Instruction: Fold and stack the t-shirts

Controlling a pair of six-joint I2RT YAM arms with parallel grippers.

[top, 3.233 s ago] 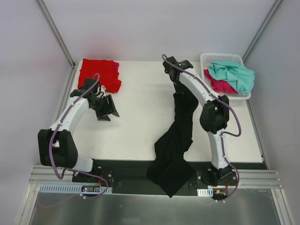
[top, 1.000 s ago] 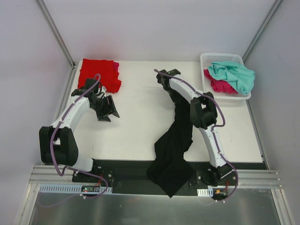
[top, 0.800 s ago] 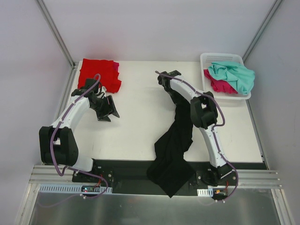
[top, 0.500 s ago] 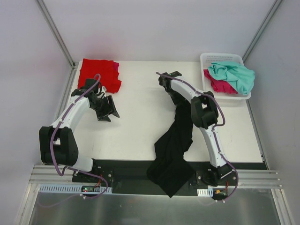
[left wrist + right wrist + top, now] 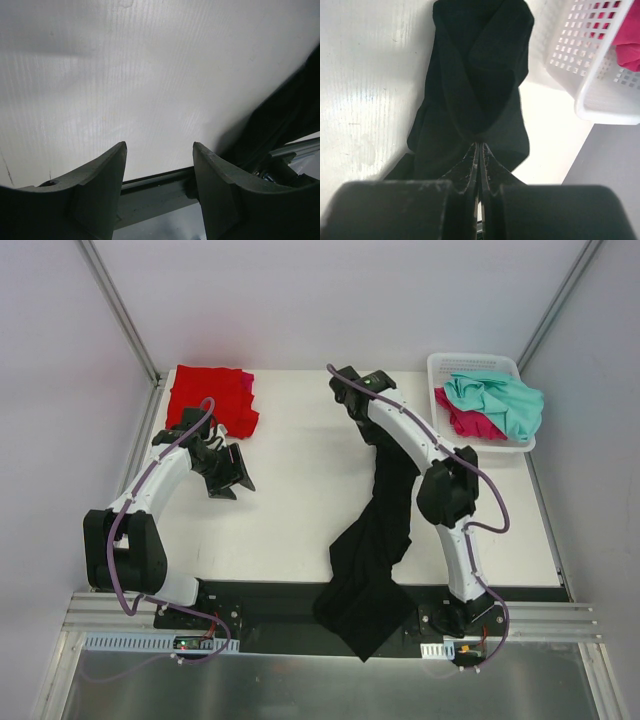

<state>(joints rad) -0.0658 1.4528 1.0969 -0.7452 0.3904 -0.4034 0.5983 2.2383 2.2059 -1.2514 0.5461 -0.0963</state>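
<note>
Hanging from the right claw (image 5: 479,149), which pinches a bunched fold: black shirt (image 5: 378,530), one long rumpled strip running from the far middle of the worktop (image 5: 290,470) down past its near edge, between the arm bases. Red shirt (image 5: 205,398), folded flat, far left corner; magenta shirt (image 5: 246,383) showing at its right edge. Teal shirt (image 5: 495,400) and a second magenta shirt (image 5: 462,422), both crumpled, in the basket (image 5: 478,359), far right corner. Left claw (image 5: 159,149), spread and holding nothing, low over bare worktop, near the red shirt.
</note>
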